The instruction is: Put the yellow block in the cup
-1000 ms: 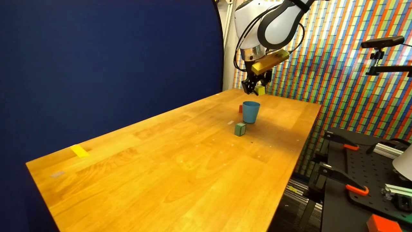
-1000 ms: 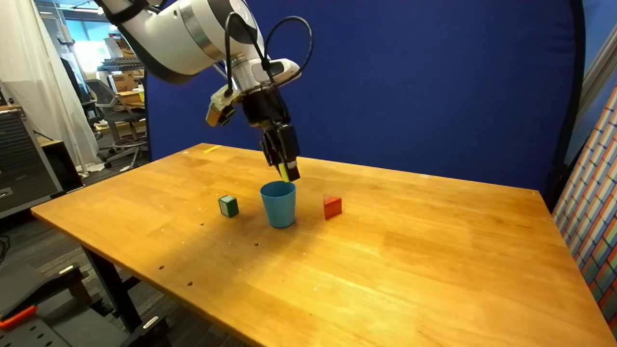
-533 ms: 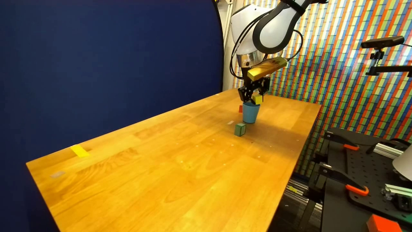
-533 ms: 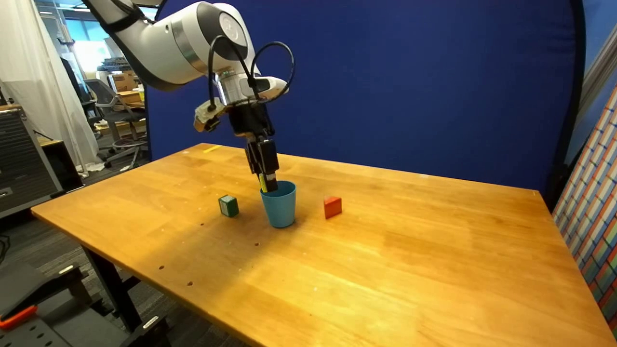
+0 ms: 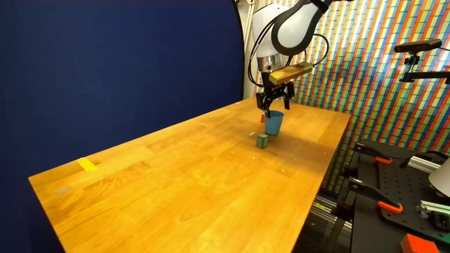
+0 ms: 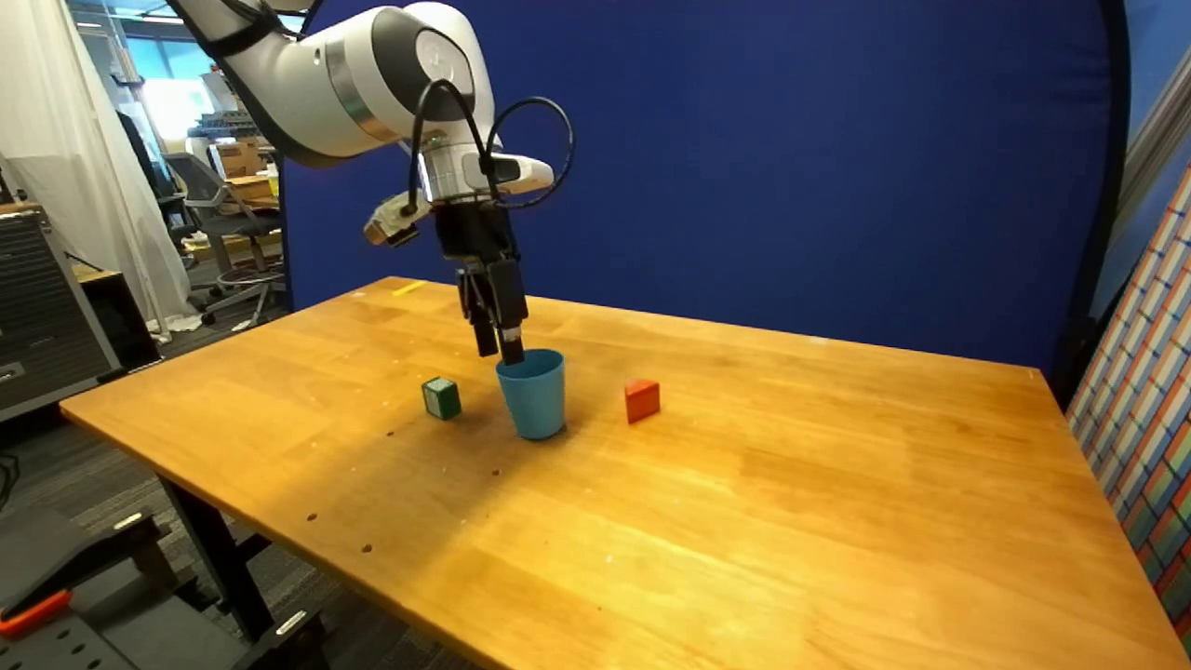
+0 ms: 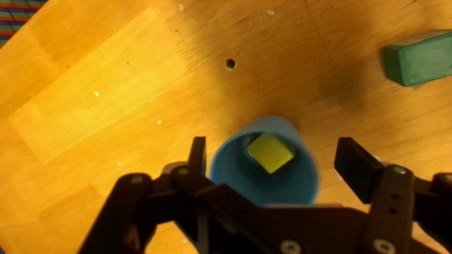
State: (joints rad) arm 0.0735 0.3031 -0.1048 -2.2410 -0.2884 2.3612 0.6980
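Observation:
Inside the blue cup (image 7: 226,165), near its bottom, lies the yellow block (image 7: 270,152), visible in the wrist view only. The cup's walls hide the block in both exterior views. The cup stands upright on the table, seen in an exterior view (image 6: 537,407). Just above its rim my gripper (image 7: 272,157) is open, with its fingers spread wider than the cup's mouth and nothing held between them. In an exterior view the gripper (image 5: 277,109) has one fingertip low beside the cup's rim; whether they touch I cannot tell.
A green block (image 6: 441,398) sits close to the cup on one side, and a red block (image 6: 642,400) on the other. Flat yellow tape (image 5: 87,164) marks the table's far corner. A dark side table (image 5: 372,168) with clamps adjoins the table edge.
My gripper came down over the cup with the yellow block, then opened and let it go. The block went from between the fingers into the cup. The cup shifted slightly towards the green block.

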